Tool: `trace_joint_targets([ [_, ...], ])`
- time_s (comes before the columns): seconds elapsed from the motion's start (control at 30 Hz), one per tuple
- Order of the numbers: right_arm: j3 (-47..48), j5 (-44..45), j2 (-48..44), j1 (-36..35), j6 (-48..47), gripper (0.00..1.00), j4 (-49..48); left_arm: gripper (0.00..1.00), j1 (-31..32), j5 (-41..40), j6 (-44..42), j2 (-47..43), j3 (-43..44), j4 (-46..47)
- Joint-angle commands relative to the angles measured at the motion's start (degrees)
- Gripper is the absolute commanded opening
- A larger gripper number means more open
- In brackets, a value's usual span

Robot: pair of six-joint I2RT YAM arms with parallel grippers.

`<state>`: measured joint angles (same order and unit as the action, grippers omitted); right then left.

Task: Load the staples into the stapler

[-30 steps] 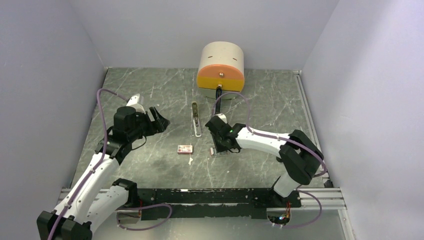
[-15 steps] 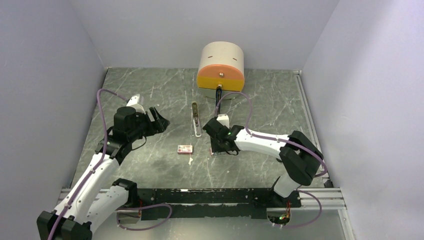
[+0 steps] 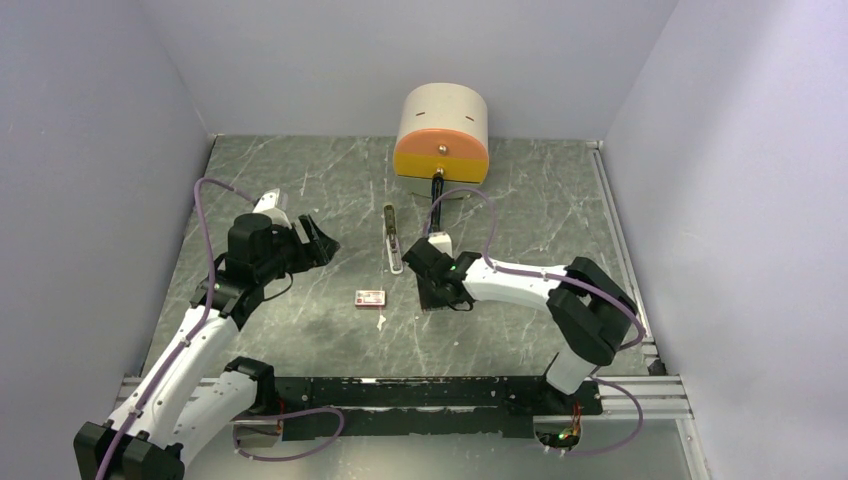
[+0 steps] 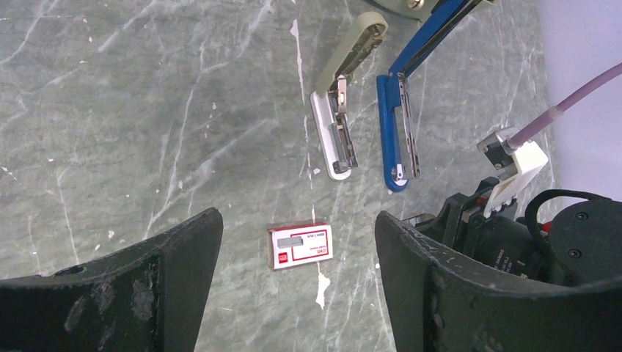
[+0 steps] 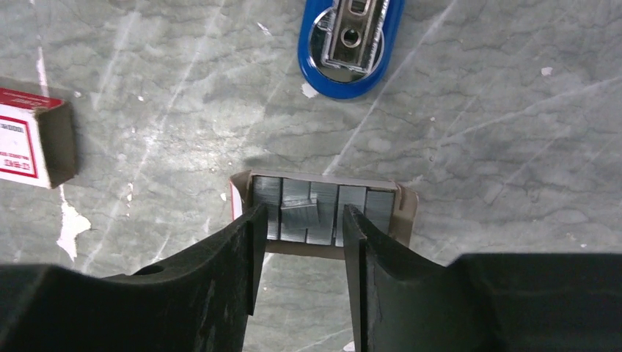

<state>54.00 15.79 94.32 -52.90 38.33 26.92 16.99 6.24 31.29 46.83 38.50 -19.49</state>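
Flanking staples [image 5: 299,213] with room each side, right fingers [image 5: 220,279] empty; left fingers [image 4: 147,286] wide, empty.

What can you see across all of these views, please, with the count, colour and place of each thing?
Table: one, grey-green marbled, under everything.
Cylinder: one, beige with an orange face, back centre.
White stapler: one, white and beige, opened out, mid-table.
Blue stapler: one, blue, opened out, just right of the white one.
Red-and-white box: one, nearer than the white stapler.
Tray: one, brown card, near the blue stapler's tip.
Staples: several strips, silvery grey, in the tray; one short strip lies on top.
Left end effector: one, black, open wide, raised at the left.
Right end effector: one, black, open, fingers either side of the short strip.
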Motion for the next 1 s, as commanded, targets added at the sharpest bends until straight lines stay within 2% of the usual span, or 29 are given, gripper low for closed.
trace_joint_targets([
  [0.0,1.3,-0.4,1.0,-0.5,-0.8,0.44,-1.0,0.81,0.2,-0.4,-0.2,-0.4,-0.4,0.9],
  [0.33,2.0,0.7,0.5,-0.6,-1.2,0.27,0.3,0.81,0.2,-0.4,-0.1,-0.4,-0.4,1.1],
  [0.67,4.1,1.3,-2.5,-1.3,-5.0,0.25,1.8,0.81,0.2,-0.5,-0.4,-0.3,0.0,0.8],
  [0.97,7.4,-2.4,-1.8,-7.9,-16.6,0.26,0.5,0.81,0.2,-5.8,0.3,-1.2,2.3,-4.0],
])
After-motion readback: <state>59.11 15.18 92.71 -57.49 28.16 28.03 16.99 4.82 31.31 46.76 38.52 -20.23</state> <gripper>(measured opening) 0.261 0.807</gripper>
